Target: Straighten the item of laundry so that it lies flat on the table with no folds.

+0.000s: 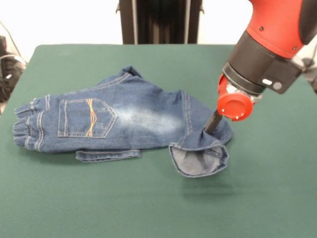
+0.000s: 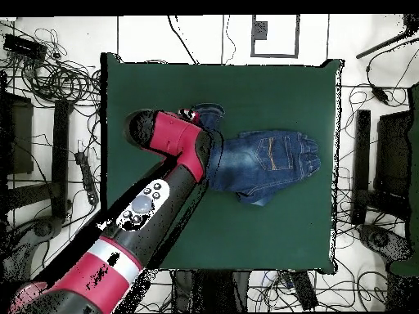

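The small blue denim jeans (image 1: 129, 119) lie on the dark green table (image 1: 148, 198), waistband at the left and one back pocket with orange stitching facing up. They are folded over, with a strip sticking out at the front. The leg end at the right is curled up and shows the pale inside of its hem (image 1: 198, 161). My gripper (image 1: 207, 130) comes down from the upper right and is shut on the puckered cloth of that leg end. In the overhead view the jeans (image 2: 266, 163) lie mid-table (image 2: 270, 229), and my arm (image 2: 176, 155) hides the gripper.
The black pedestal (image 1: 158, 20) stands behind the table's far edge. Cables and stands (image 2: 49, 82) lie on the floor around the table. Green table surface runs wide around the jeans except at the waistband end, which lies close to the table's edge.
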Motion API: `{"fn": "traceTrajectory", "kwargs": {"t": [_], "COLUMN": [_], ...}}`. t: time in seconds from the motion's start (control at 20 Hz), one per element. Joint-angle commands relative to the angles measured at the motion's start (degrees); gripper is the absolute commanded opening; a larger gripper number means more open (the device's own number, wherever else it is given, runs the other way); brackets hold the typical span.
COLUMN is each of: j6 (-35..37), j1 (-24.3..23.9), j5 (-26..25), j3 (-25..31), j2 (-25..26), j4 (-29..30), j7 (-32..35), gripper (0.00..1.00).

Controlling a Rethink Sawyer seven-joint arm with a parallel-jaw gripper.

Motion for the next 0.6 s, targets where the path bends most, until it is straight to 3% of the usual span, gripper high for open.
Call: {"fn": "traceTrajectory", "kwargs": {"t": [0.05,0.6], "j6": [19.5,19.6], "j1": [-1.7,-1.8], "j5": [-7.4,-9.0], "j3": [-5.5,-4.0], "j2": [4.1,3.6], "j4": [-10.6,-11.4], "j7": [6.7,8.7], "gripper": [1.00,1.00]}}
